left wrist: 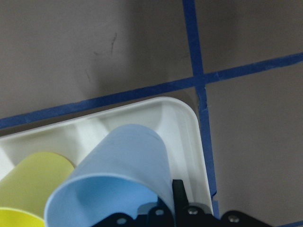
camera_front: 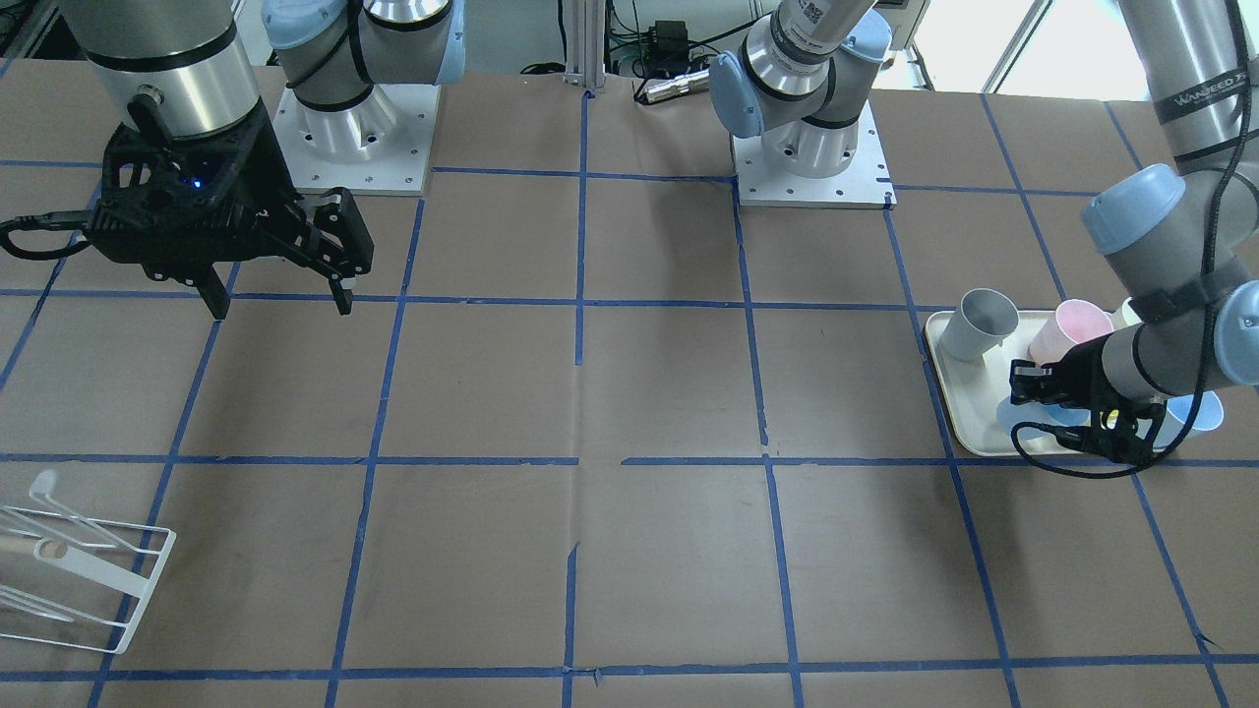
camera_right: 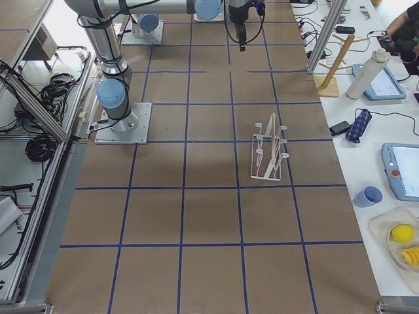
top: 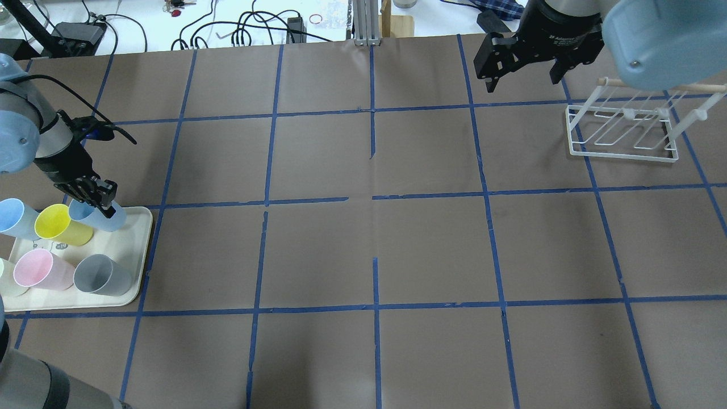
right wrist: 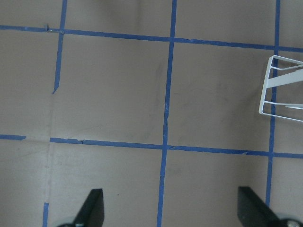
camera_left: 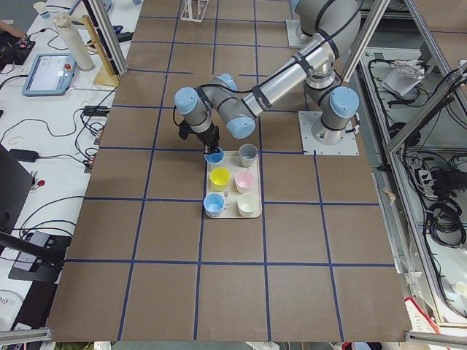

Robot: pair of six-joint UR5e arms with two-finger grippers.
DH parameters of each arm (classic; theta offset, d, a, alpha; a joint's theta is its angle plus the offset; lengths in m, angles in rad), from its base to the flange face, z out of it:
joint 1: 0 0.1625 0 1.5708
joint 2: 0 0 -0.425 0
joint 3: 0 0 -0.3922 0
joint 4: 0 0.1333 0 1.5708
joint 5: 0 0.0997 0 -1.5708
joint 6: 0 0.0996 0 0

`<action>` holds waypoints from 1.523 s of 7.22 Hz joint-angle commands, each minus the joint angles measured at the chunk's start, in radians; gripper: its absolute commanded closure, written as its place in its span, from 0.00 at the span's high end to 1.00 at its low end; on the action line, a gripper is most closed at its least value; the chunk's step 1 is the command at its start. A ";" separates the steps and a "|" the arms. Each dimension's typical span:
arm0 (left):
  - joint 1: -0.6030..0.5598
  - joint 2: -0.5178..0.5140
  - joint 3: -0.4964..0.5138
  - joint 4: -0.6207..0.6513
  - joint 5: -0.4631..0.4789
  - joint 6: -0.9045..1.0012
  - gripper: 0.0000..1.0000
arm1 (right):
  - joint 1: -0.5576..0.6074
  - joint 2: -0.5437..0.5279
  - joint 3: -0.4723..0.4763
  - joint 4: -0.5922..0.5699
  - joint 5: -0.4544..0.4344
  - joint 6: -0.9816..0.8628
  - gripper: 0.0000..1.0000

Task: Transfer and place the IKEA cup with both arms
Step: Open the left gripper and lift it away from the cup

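Overhead exterior: cup (top: pixel 97 216) is standing on the tray (top: pixel 142 255), at the corner farthest from the robot, just beside the yellow cup (top: pixel 59 225). Left gripper (top: pixel 104 196) is hanging over it, and its fingers are apparently pinching the rim wall, one finger (left wrist: pixel 177 189) lying against the outside. Right gripper (top: pixel 522 79) is hovering well apart, near the rack (top: pixel 622 149), fingers spread wide and holding nothing. Progress, as judged: the placing is nearly done. Only letting go of the cup and backing away are still waiting.
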 commanded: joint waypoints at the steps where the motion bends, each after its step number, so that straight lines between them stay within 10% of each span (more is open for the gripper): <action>1: 0.002 -0.013 0.002 -0.002 0.004 0.011 0.38 | 0.000 0.000 0.000 0.000 0.000 0.000 1.00; 2: 0.001 -0.016 0.002 -0.007 0.001 0.017 0.91 | 0.000 0.000 0.000 0.000 0.000 0.000 1.00; 3: -0.008 -0.013 0.003 -0.014 -0.026 0.014 1.00 | 0.000 0.000 0.000 0.000 0.000 0.000 1.00; 11: -0.229 0.179 0.424 -0.484 -0.140 -0.259 1.00 | 0.000 0.002 0.002 0.002 0.000 0.000 1.00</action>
